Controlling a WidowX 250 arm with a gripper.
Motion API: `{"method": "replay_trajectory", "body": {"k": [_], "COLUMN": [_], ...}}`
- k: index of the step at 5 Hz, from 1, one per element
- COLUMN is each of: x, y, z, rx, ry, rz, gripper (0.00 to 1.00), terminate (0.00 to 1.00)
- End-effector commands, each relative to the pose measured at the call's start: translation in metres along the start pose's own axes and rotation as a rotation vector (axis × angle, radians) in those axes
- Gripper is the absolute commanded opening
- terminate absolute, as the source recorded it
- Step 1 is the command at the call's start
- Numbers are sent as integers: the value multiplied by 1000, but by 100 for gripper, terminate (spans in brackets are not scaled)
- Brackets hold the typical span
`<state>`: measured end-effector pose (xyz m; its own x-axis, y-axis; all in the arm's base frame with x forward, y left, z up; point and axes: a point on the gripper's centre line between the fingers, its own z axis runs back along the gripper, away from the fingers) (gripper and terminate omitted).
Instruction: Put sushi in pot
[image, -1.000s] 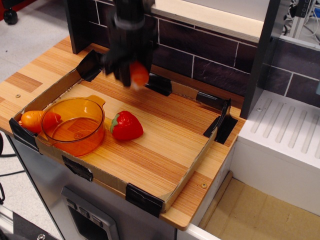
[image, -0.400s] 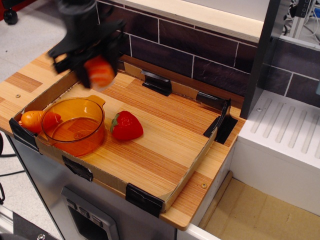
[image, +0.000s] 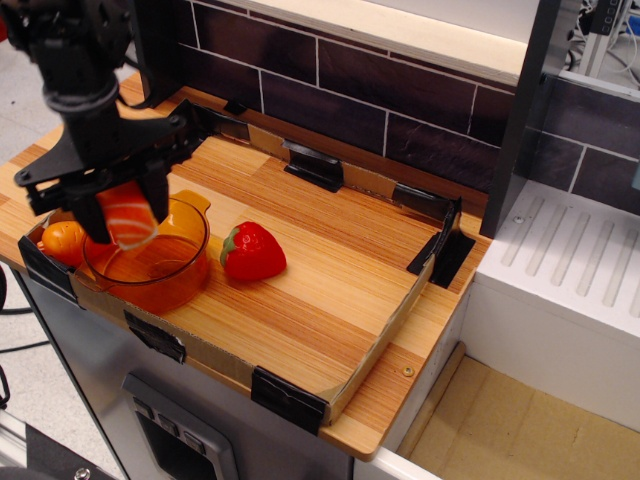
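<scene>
While the jaws stay out of it, clenched on the sushi (image: 127, 215), the piece hangs over the near-left part of the pot (image: 147, 252), roughly at rim height. Gripper (image: 125, 220) sits slightly off the pot's centre. To finish well: nudge toward the middle, lower a touch, then release so the piece drops flat and doesn't bounce off the rim. Orange toy (image: 62, 241) lies just left of the pot, strawberry (image: 254, 251) just right. Wooden counter (image: 330, 290) beneath.
</scene>
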<state>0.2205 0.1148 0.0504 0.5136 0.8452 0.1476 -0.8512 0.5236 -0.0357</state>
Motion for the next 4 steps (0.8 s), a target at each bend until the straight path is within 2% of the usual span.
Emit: {"method": "replay_trajectory", "body": {"k": [1, 2, 3, 4], "x": [7, 6, 4, 5], "y": [7, 4, 0, -5], "z": [-6, -7, 1, 20], "rx": [25, 35, 14, -36], "ry": [-41, -45, -57, -52], "rz": [-1, -1, 6, 27], "gripper": [100, 100, 100, 100], "terminate": [0, 0, 0, 0]}}
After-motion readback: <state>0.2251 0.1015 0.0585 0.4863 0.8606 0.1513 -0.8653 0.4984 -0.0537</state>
